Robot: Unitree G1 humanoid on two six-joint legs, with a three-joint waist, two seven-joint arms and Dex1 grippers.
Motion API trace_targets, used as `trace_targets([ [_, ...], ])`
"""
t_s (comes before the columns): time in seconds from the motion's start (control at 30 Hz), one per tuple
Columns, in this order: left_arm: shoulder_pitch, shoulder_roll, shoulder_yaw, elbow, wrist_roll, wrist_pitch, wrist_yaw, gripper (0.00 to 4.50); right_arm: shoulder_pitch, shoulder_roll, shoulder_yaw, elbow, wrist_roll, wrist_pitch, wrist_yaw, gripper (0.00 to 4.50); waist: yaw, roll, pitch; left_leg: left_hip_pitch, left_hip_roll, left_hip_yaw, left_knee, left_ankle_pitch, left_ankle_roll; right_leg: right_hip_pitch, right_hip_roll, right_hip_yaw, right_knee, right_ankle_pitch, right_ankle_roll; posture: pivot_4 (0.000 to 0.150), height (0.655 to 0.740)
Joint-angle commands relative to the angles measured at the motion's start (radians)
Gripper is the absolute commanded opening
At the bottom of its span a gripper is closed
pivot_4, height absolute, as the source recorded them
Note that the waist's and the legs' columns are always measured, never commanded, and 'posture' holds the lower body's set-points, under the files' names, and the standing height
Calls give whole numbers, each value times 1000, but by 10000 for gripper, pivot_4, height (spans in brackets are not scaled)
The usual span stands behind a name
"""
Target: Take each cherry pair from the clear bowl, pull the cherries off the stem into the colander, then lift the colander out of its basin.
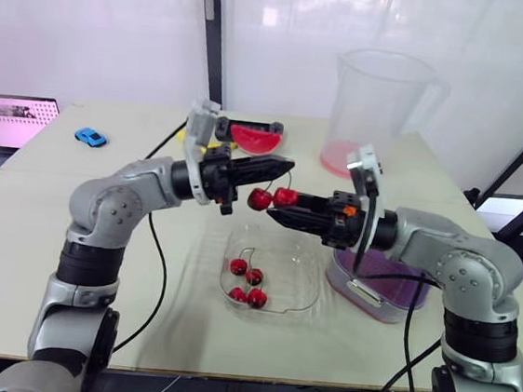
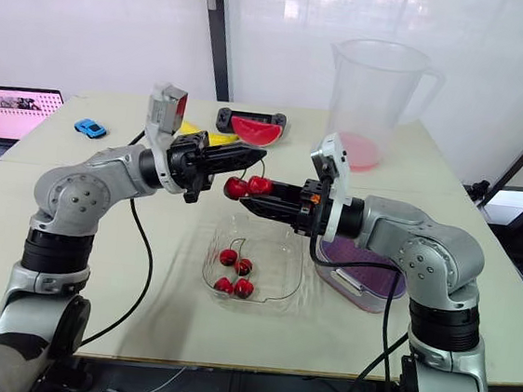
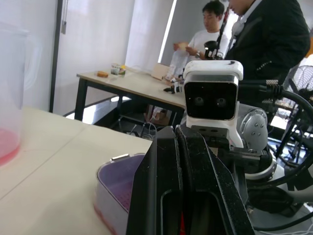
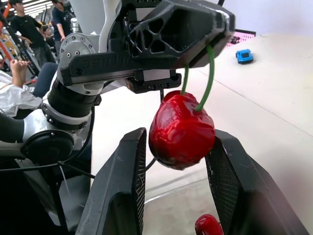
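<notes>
My left gripper (image 1: 287,169) is shut on the green stem of a red cherry pair (image 1: 273,197), which hangs above the clear bowl (image 1: 304,292). My right gripper (image 1: 274,214) reaches in from the right and stands open, its two fingers (image 4: 124,176) on either side of one cherry (image 4: 181,129) with small gaps. Several more cherries (image 1: 248,283) lie in the bowl. The purple colander (image 1: 379,281) sits in its clear basin on the table under my right forearm, and it also appears in the left wrist view as the colander (image 3: 120,181).
A tall clear pitcher (image 1: 381,96) with pink liquid stands at the back right. A watermelon slice (image 1: 256,139) and a black controller lie behind the grippers. A blue toy car (image 1: 90,137) and a laptop (image 1: 12,121) are at the far left. People (image 3: 254,44) stand beyond the table.
</notes>
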Motion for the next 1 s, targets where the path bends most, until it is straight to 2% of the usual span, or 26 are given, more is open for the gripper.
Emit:
trace_targets([
  [0.03,-17,-2,2,-31,-11,-15,-6,0,-34,17,-25,-1,47,-7,-18,18099,-1,0,0,0,0,0,0,0,0,0,0,0,0,0,0,1500,7400],
  [0.23,-20,-11,-3,-24,-4,-23,-9,0,-57,45,-53,29,120,29,-70,18099,0,0,0,0,0,0,0,0,0,0,0,0,0,0,0,1500,7400],
  [0.47,-24,-8,-1,-19,-1,-28,-11,0,-45,28,-37,26,127,41,-81,18099,-1,0,0,0,0,0,0,0,0,0,0,0,0,0,0,1500,7400],
  [0.6,-26,-4,1,-18,1,-29,-13,0,-38,17,-35,26,122,39,-81,7063,0,0,0,0,0,0,0,0,0,0,0,0,0,0,0,1500,7400],
  [0.87,-30,-7,2,-10,9,-31,-18,0,-23,-33,-25,46,101,22,-35,7063,1,0,0,0,0,0,0,0,0,0,0,0,0,0,0,1500,7400],
  [1.0,-31,-9,1,-8,8,-36,-14,0,55,-171,53,21,27,-7,98,7063,5,0,0,0,0,0,0,-2,3,0,0,0,0,0,0,1500,7400],
])
